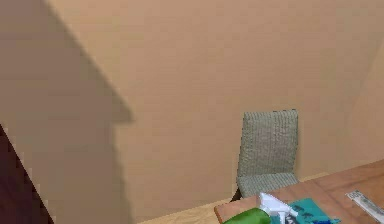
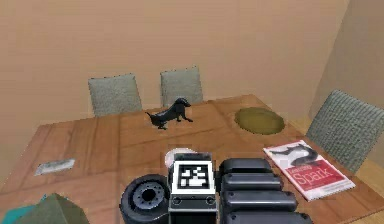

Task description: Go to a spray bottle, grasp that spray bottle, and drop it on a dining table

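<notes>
Gripper (image 2: 146, 199) shows as a dark round body at 6 o'clock in the arm side view, over the planked wooden dining table (image 2: 110, 140). Its fingers cannot be made out, so I cannot tell its state or whether it holds anything. Probable spray bottle (image 1: 250, 214), a green cylinder with a white head, sits at 5 o'clock in the forward view by the table's corner. Judged light, rigid, slick plastic, best gripped mid-body.
</notes>
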Robot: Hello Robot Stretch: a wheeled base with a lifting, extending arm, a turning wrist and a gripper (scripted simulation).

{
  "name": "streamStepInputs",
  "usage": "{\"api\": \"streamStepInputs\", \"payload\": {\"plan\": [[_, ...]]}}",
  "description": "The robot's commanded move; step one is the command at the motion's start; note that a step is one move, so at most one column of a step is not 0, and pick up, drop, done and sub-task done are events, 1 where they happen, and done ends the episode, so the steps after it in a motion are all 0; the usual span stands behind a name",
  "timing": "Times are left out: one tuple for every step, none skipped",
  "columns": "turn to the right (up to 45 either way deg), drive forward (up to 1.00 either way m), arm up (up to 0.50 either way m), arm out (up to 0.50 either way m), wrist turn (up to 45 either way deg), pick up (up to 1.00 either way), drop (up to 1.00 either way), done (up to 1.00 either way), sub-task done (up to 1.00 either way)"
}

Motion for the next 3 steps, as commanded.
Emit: {"api": "streamStepInputs", "payload": {"plan": [[0.0,0.00,0.00,0.48,0.0,0.00,0.00,0.00,0.00],[0.0,0.00,0.00,0.00,45.0,0.00,0.00,0.00,0.00],[0.0,0.00,0.00,0.00,45.0,0.00,0.00,0.00,0.00]]}}
